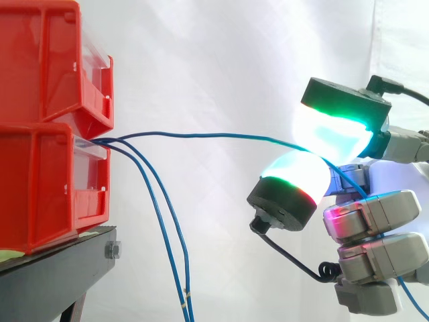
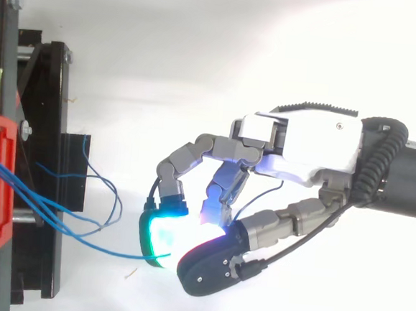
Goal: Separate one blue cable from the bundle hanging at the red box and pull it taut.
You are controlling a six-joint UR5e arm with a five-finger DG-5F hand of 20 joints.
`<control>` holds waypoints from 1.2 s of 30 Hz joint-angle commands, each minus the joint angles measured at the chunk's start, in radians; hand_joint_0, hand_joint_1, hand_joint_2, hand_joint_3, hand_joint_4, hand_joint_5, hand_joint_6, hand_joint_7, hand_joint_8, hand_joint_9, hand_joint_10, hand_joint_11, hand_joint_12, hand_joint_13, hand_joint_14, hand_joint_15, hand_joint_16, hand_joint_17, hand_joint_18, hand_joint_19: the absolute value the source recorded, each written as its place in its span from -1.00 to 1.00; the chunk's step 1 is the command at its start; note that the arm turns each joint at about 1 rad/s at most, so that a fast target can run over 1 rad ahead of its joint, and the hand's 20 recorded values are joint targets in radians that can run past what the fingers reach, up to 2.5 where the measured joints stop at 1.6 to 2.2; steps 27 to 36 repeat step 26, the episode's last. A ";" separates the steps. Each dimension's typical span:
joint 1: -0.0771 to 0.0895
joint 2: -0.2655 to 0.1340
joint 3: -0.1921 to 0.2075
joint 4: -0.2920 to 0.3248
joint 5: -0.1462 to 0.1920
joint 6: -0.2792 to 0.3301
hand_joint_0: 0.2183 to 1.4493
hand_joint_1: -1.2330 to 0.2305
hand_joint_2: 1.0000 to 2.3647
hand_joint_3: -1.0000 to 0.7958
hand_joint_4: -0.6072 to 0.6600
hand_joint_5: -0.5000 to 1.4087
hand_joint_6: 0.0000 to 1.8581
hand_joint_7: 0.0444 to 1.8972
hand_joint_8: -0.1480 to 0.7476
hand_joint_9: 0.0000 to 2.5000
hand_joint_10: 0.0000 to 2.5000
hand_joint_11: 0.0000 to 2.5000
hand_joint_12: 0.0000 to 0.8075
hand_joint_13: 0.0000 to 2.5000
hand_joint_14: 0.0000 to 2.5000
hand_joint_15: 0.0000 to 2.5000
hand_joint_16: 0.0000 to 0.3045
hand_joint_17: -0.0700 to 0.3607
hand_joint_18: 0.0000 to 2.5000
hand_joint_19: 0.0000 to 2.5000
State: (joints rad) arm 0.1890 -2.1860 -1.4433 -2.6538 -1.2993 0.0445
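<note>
The hand [image 2: 302,145] pinched one blue cable [image 1: 201,135] clear of the bundle [image 1: 186,300] beyond; it sagged slightly. Tautness needed more pull.

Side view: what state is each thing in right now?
hand, shut, pads pinching the blue cable.
blue cable, runs nearly level from the lower red bin, slightly bowed.
other blue cables, hanging slack.
lower red bin, upright on the black stand.

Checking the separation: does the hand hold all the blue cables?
No, the hand pinches one blue cable between its fingertips; two other cables hang loose from the red bin.
</note>
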 commanded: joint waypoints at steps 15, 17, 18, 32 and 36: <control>0.000 0.000 0.000 0.000 0.000 0.000 -0.31 -0.35 -1.00 0.18 -0.32 -0.65 0.00 0.35 0.02 -0.08 -0.63 0.14 -0.04 0.03 -0.99 0.13 -0.63 -0.08 -0.14 -0.28; 0.000 0.000 0.000 0.000 0.000 0.000 -0.31 -0.35 -0.99 0.17 -0.32 -0.65 0.00 0.36 0.03 -0.09 -0.65 0.15 -0.03 0.03 -0.99 0.14 -0.63 -0.08 -0.14 -0.28; 0.001 0.000 0.000 0.000 0.000 0.000 -0.31 -0.35 -1.00 0.17 -0.32 -0.65 0.00 0.35 0.03 -0.09 -0.65 0.15 -0.04 0.02 -0.99 0.13 -0.63 -0.08 -0.14 -0.28; 0.000 0.000 0.001 0.000 0.000 0.000 -0.31 -0.35 -1.00 0.17 -0.32 -0.65 -0.01 0.36 0.03 -0.08 -0.65 0.15 -0.04 0.02 -0.99 0.13 -0.63 -0.08 -0.14 -0.28; 0.000 0.000 0.001 0.000 0.000 0.000 -0.31 -0.35 -1.00 0.17 -0.32 -0.65 -0.01 0.36 0.03 -0.08 -0.65 0.15 -0.04 0.02 -0.99 0.13 -0.63 -0.08 -0.14 -0.28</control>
